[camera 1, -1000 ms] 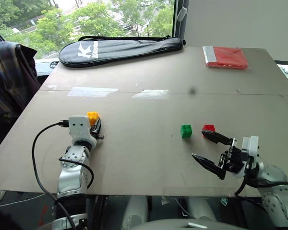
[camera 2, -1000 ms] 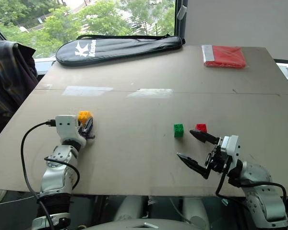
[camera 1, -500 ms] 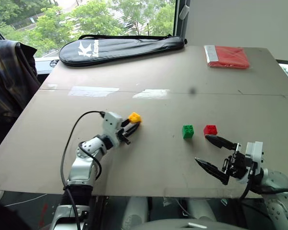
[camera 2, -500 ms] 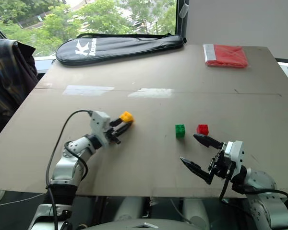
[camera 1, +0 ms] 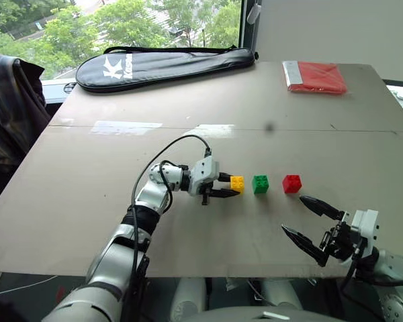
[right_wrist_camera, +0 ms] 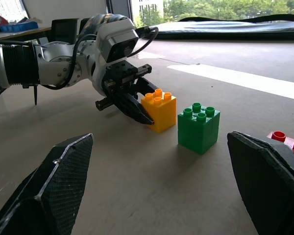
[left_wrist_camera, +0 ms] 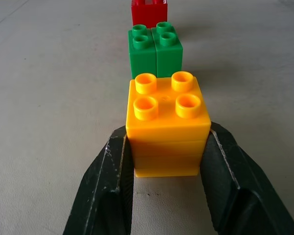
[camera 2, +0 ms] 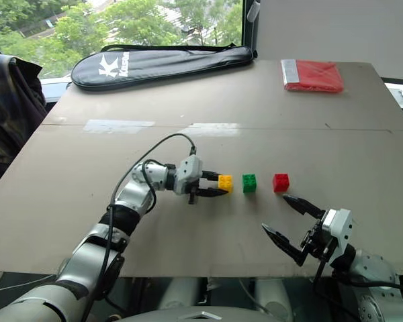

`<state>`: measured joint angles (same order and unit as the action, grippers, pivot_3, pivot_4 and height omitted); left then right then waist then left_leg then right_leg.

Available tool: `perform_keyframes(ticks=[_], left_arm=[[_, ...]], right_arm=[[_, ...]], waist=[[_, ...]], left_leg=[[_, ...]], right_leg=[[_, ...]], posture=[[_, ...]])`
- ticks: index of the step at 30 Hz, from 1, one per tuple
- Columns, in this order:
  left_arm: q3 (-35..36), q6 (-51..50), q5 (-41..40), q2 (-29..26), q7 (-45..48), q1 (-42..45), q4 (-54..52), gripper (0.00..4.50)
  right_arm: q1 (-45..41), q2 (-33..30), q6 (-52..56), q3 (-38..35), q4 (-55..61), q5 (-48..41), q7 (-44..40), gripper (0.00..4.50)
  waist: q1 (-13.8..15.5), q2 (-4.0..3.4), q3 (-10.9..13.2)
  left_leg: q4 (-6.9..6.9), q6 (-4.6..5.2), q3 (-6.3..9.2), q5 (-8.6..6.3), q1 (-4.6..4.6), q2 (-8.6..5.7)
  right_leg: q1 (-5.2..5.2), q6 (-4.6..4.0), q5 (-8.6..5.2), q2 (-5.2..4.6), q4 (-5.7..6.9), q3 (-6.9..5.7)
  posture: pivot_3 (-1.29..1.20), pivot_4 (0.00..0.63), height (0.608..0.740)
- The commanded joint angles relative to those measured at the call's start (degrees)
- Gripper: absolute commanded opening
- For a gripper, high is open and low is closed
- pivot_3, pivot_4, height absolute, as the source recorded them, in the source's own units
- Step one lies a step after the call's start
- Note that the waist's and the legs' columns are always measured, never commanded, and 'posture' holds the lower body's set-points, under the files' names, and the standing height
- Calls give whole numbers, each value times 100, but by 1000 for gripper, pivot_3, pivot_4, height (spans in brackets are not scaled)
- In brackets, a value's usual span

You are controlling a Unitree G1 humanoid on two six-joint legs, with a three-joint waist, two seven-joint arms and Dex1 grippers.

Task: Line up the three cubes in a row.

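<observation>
The left claw grips the yellow cube; release it gently, aligned left of the green cube. The right claw is wide.

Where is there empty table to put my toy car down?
Big bare patch in the middle of the table, between the black bag, the red packet and the bricks. Crowded near the front: yellow brick in the left gripper, green brick, red brick, right gripper.

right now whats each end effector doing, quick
Left end effector: closed on the yellow cube, beside the green cube.
Right end effector: open, holding nothing.
</observation>
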<state>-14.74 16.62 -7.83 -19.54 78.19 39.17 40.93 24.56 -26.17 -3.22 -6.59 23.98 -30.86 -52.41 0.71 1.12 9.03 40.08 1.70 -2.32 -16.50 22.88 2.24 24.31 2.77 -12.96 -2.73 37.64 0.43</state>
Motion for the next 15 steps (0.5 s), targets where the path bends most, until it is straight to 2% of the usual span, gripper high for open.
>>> perform_keyframes(ticks=[1, 4, 5, 6, 7, 9, 10, 15], left_arm=[[-32, 212, 145, 62, 109, 162, 316, 1263], [3, 180, 153, 95, 162, 205, 452, 1263], [19, 122, 145, 101, 164, 206, 462, 2280], [33, 75, 134, 107, 190, 207, 462, 2583], [42, 9, 114, 109, 236, 203, 441, 3155], [64, -12, 127, 109, 225, 197, 406, 3857], [66, -22, 153, 99, 195, 181, 374, 4396], [179, 1, 192, -137, -52, -92, -71, 4455]], right_arm=[[147, 75, -243, -72, 301, 32, 80, 4500], [218, 102, -301, -65, 333, 65, 115, 4500], [235, 104, -314, -62, 343, 66, 122, 4500], [246, 103, -322, -58, 350, 67, 128, 4500], [254, 100, -327, -59, 356, 65, 133, 4500], [246, 88, -320, -55, 365, 58, 143, 4500], [243, 81, -316, -55, 368, 53, 144, 4500], [252, 18, -342, -151, 245, -20, 46, 4500]], waist=[[8, 1, 1], [9, 1, 1], [9, 1, 1], [9, 1, 1], [8, 2, 1], [7, 1, 1], [8, 1, 1], [5, 1, 1]], left_leg=[[0, 0, 1, 0, 0, 0], [0, 0, 0, 0, 0, 0], [1, 0, 0, 0, 0, 0], [1, 0, 0, 0, -1, 0], [1, 0, -1, 0, -1, 0], [1, 0, 0, 0, -3, 0], [1, 0, 0, 0, -4, 1], [1, 0, 3, 0, -4, 1]], right_leg=[[0, 0, 0, 0, 0, -1], [-1, 2, -1, -1, 0, -1], [-1, 3, -2, -2, 0, 0], [-2, 5, -2, -2, 0, 0], [-1, 5, -3, -2, 1, 1], [-1, 6, -3, -2, 3, 0], [-1, 6, -3, -2, 4, 0], [-1, 4, -2, -1, 6, 0]], posture=[[0, 150, 708], [0, 150, 708], [0, 150, 708], [0, 150, 708], [0, 150, 708], [0, 150, 708], [0, 150, 708], [0, 150, 708]])
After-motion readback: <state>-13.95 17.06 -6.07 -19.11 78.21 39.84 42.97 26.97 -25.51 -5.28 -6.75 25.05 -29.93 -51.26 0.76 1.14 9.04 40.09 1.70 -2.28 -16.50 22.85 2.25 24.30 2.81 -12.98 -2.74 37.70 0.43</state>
